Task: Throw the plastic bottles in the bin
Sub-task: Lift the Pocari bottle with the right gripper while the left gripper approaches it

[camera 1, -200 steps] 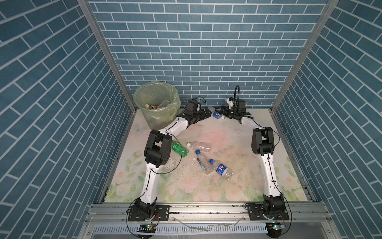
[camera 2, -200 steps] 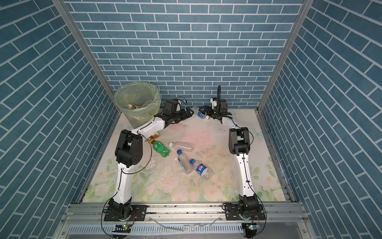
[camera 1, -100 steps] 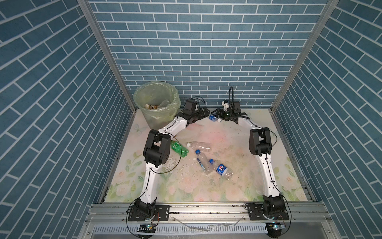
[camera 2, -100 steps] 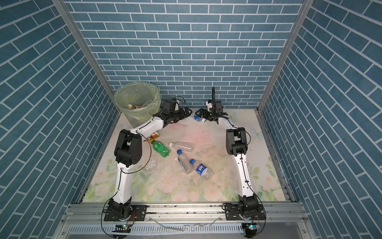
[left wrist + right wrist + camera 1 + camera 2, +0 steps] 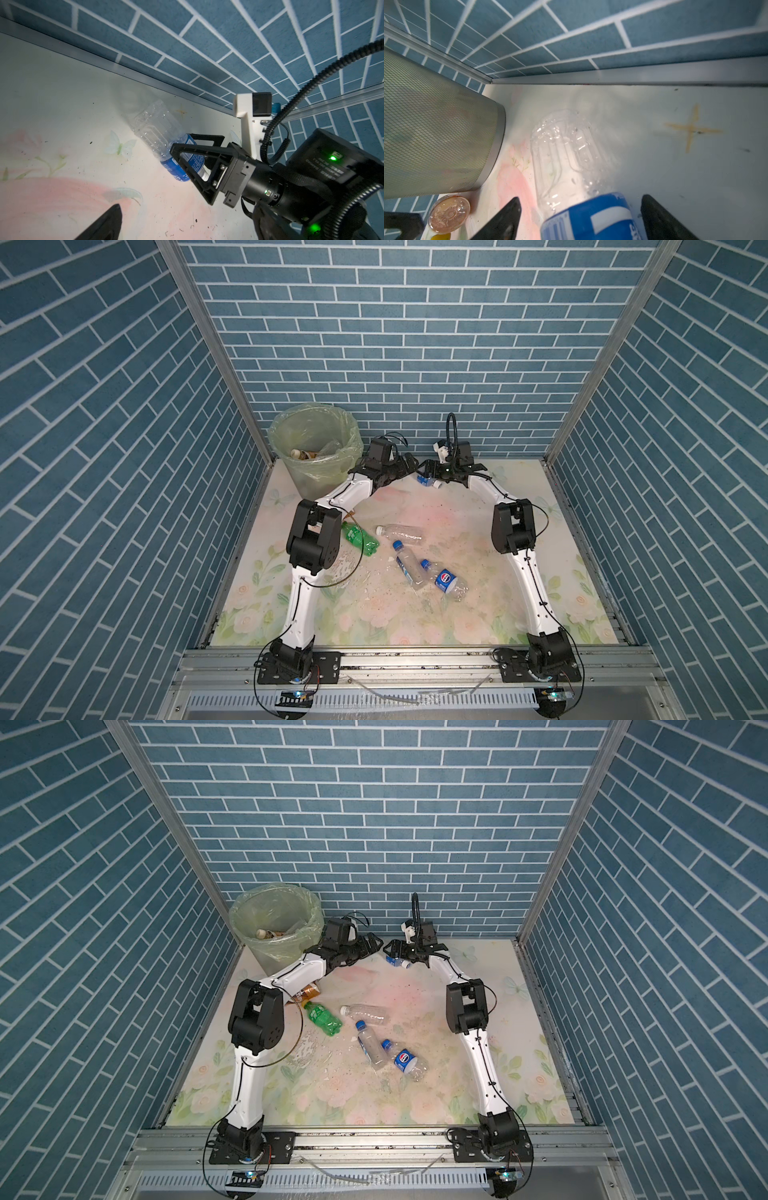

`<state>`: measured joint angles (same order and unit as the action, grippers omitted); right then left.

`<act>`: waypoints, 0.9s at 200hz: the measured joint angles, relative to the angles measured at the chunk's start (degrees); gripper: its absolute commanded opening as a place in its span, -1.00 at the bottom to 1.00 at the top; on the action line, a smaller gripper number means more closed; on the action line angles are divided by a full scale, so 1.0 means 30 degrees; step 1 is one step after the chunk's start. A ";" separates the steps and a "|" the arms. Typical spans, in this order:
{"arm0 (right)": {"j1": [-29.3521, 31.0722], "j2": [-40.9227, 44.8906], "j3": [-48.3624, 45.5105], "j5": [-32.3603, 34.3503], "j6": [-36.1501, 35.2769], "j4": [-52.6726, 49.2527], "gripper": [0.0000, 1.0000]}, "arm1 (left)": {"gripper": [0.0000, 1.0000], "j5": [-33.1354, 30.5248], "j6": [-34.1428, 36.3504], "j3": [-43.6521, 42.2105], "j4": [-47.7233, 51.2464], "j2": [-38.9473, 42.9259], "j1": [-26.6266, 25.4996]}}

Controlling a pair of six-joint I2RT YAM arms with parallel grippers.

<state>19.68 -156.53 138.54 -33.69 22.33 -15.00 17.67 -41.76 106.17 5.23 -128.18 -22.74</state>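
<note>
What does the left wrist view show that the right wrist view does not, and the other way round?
Only the left wrist view: the right claw seen whole from outside, with its wrist camera mount and black cable. Only the right wrist view: the side of the bin and an amber bottle base beside it. Both: the blue-labelled bottle between that claw's open jaws, the table and the brick wall.

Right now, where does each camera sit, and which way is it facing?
Both top views: high above the front rail, looking down at the table, bin, left arm and right arm.
Left wrist: near the table, facing the right gripper straddling the blue-labelled bottle; both own fingertips show.
Right wrist: looks past its own fingers at that bottle and the bin.
Shared: both wrist views show that bottle near the back wall.
</note>
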 measured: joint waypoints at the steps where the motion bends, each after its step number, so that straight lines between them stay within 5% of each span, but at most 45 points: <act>1: 0.0022 -0.0015 0.0007 0.0015 -0.0015 -0.0036 0.76 | 0.99 0.0000 0.0000 0.0000 0.0007 0.0000 0.0007; 46: 0.0503 -0.0255 0.0539 0.0714 -0.0605 -0.1042 0.62 | 0.99 0.0000 -0.0022 -0.0007 0.0007 0.0000 0.0022; 116: 0.0838 -0.0124 0.0372 0.1224 -0.0831 -0.1545 0.11 | 0.99 -0.0015 -0.0313 -0.0685 0.0022 0.0678 0.0160; 180: 0.0947 0.4852 -0.8313 0.1362 -0.0430 0.0925 -0.05 | 0.99 0.0022 -0.1180 -0.3300 -0.0291 0.3009 0.0211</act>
<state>22.52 -141.97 113.60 -29.61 21.04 -12.23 17.74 -45.30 96.27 4.36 -119.15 -22.11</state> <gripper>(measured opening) 0.614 0.994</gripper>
